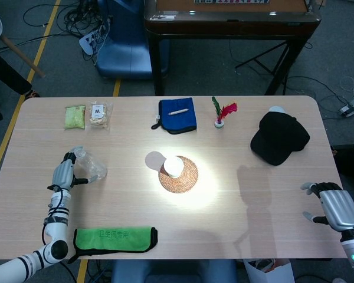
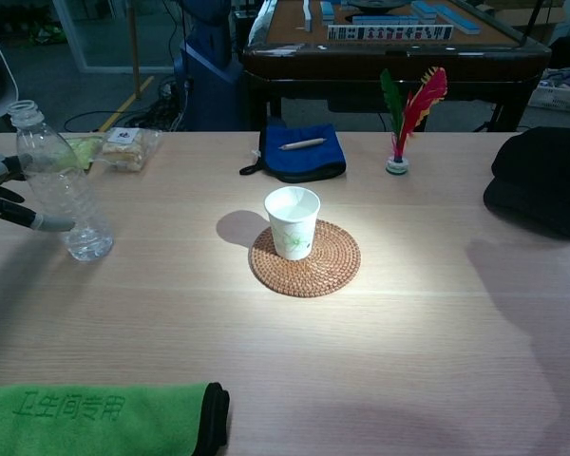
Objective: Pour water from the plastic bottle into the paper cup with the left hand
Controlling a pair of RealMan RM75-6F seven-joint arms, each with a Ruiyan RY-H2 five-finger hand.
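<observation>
The clear plastic bottle (image 2: 62,190) has no cap and stands upright; its base is on the tabletop. My left hand (image 1: 64,174) grips it from the left, with fingers (image 2: 33,223) wrapped around its lower body. A little water sits in the bottom of the bottle (image 1: 89,167). The white paper cup (image 2: 292,221) stands upright on a round woven coaster (image 2: 334,268) at the table's middle, well right of the bottle. In the head view the cup (image 1: 173,165) is under a bright spot of light. My right hand (image 1: 336,207) hovers at the near right corner, holding nothing, fingers apart.
A green towel (image 2: 95,413) lies at the near left edge. At the back are snack packets (image 1: 87,115), a blue pouch with a pen (image 2: 299,152) and a feather shuttlecock (image 2: 399,142). A black cap (image 1: 280,138) lies at the right.
</observation>
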